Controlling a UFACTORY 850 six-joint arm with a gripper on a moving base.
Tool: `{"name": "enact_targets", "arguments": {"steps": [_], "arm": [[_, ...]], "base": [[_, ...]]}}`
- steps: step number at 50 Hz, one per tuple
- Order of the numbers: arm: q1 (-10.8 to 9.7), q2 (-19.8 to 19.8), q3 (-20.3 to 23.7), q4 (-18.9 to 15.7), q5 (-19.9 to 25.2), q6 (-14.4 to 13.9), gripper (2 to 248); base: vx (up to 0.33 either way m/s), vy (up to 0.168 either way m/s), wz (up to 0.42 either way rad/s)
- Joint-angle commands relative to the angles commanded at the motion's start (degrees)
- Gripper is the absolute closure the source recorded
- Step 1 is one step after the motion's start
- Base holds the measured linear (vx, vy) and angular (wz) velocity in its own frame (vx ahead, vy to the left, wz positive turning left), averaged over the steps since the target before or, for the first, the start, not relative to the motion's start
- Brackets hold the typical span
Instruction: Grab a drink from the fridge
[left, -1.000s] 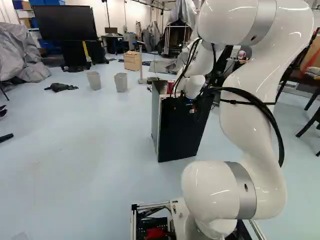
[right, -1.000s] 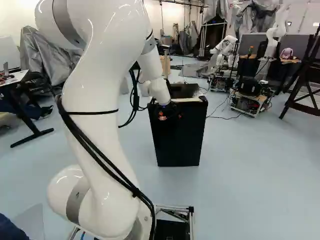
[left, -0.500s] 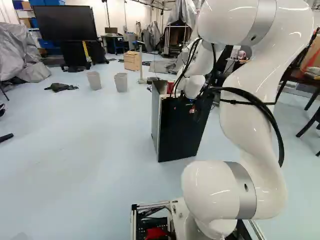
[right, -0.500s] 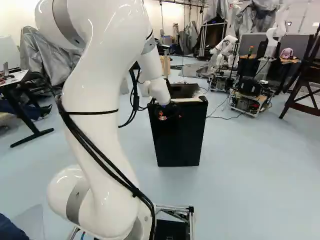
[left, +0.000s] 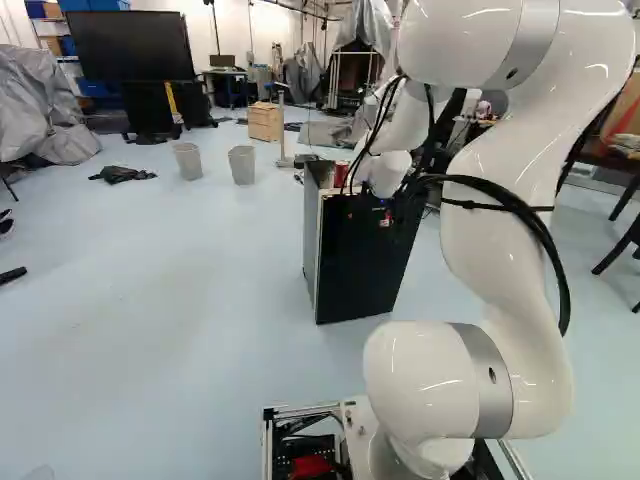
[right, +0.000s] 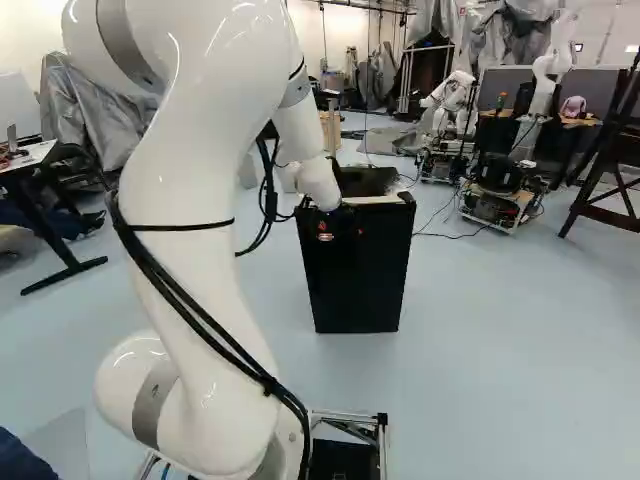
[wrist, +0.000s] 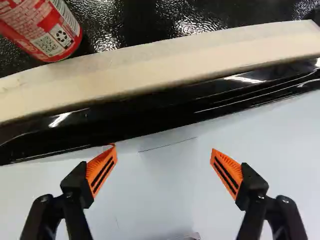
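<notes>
My gripper (right: 336, 222) is low against the top front of the black fridge (right: 358, 275), dark on dark in both base views. In the wrist view the gripper (wrist: 164, 162) is open, its orange pads wide apart with nothing between them. Ahead of the fingers runs a glossy black edge (wrist: 150, 111) with a cream strip (wrist: 160, 62) behind it. Beyond the strip, on a black textured surface, lies a red can (wrist: 42, 27), only partly in view. A pale flat surface (wrist: 165, 195) spreads under the fingers. The fridge's inside is hidden.
Two grey bins (left: 242, 164) and a wooden drawer box (left: 265, 121) stand on the floor beyond the fridge. Another robot (right: 455, 100) is at the back right of the right base view. A desk (right: 40, 190) stands at that view's left.
The arm's upper part has shifted very slightly, with its wrist still at the fridge top. The base and the fridge have not moved.
</notes>
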Motion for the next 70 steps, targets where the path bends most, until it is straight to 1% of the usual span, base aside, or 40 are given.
{"name": "enact_targets", "arguments": {"steps": [16,25,36,47,70], "arm": [[-0.3,3.6,4.6,0.0,0.2,0.0,3],[-0.2,5.7,7.3,0.0,2.6,0.0,3],[0.5,8.5,10.7,0.0,8.4,0.0,3],[2.1,10.8,13.4,0.0,15.0,0.0,3],[6.3,12.4,15.2,0.0,28.8,0.0,3]], "base": [[0.000,0.000,0.000],[0.000,0.000,0.000],[0.000,0.000,0.000],[0.000,0.000,0.000],[0.000,0.000,0.000]]}}
